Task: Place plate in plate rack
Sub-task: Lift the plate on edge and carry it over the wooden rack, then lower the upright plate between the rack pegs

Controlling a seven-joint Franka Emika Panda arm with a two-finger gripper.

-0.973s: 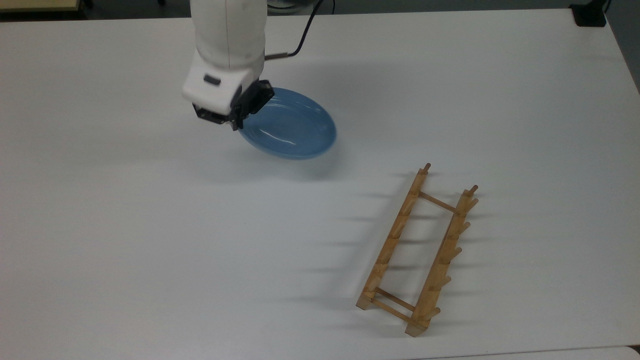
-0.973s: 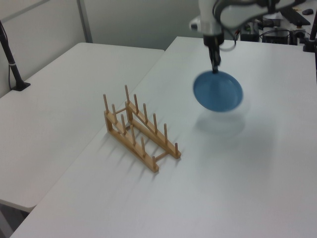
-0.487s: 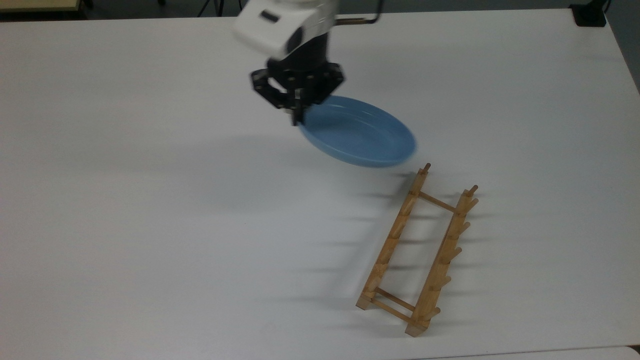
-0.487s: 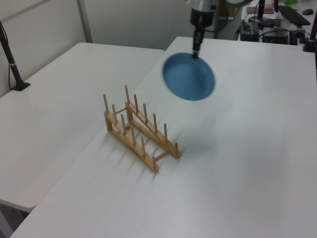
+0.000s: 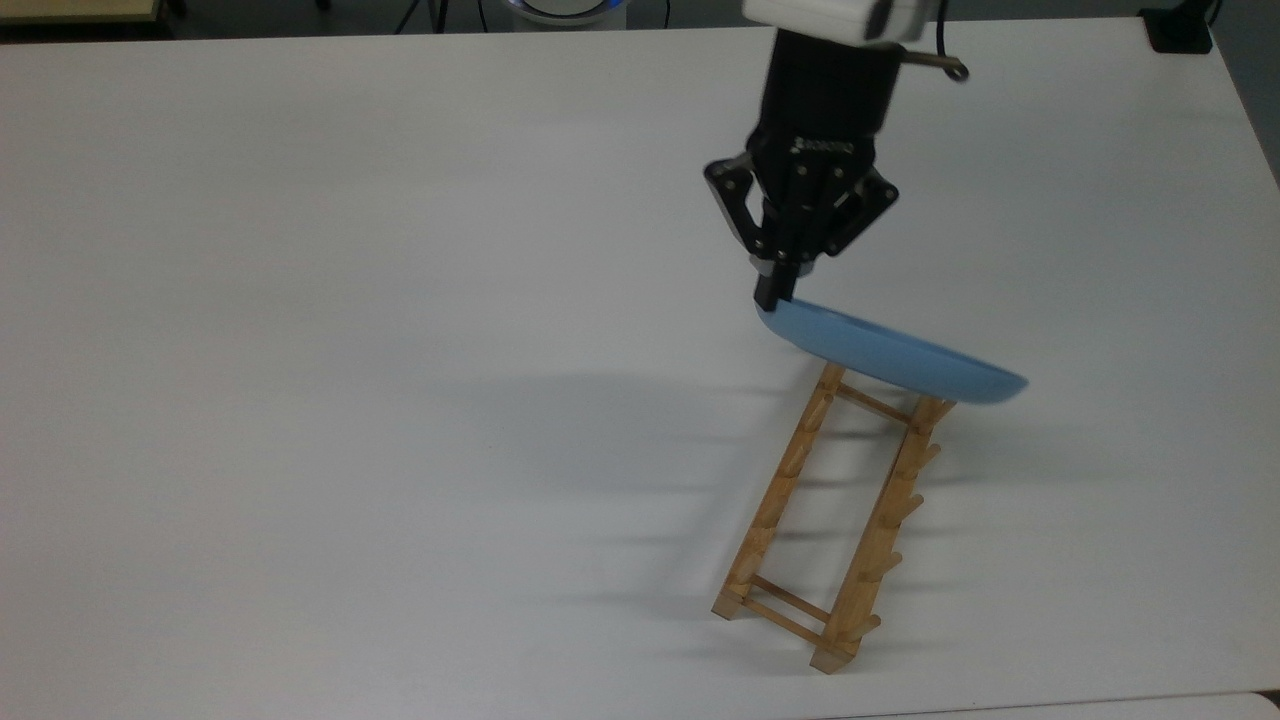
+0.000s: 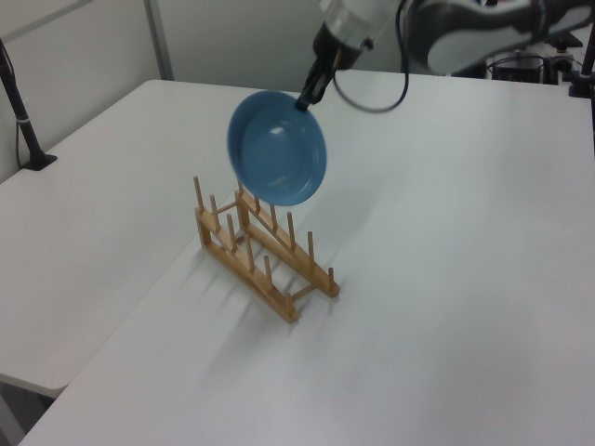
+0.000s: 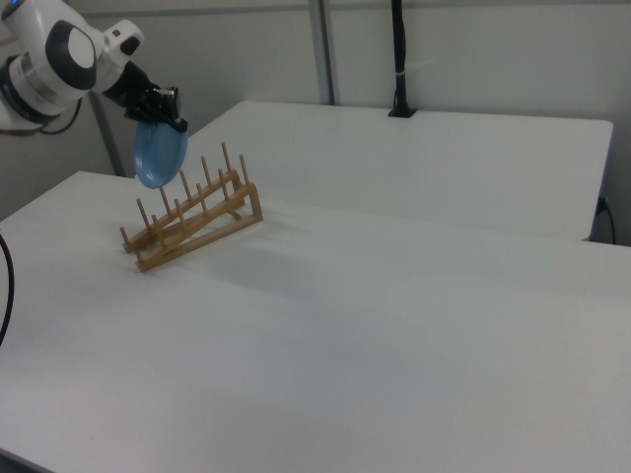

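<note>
Currently the robot arm's black two-finger end effector is pinched shut on the rim of a glossy light-blue plate, carrying it in the air above a white surface. The plate hangs below the end effector from that single edge grip, nearly upright and somewhat tilted, with its hollow face showing in the left view.

Directly beneath the plate's lower edge sits the plate rack, a long, narrow light-wood frame with two rails of upright pegs joined by thin dowels. The plate hovers over one end of the rack, and from the end effector the rest of the rack stretches away toward the bottom of the top view. The plate appears not to touch the pegs, though the gap looks small in the right view.

Risks, as a judgement: the grip is on one point of a smooth rim, so the plate could swing or slip. If its plane does not line up with a gap between peg pairs, the lower edge could land on peg tips, tip the light rack, or skid off onto the surface.
</note>
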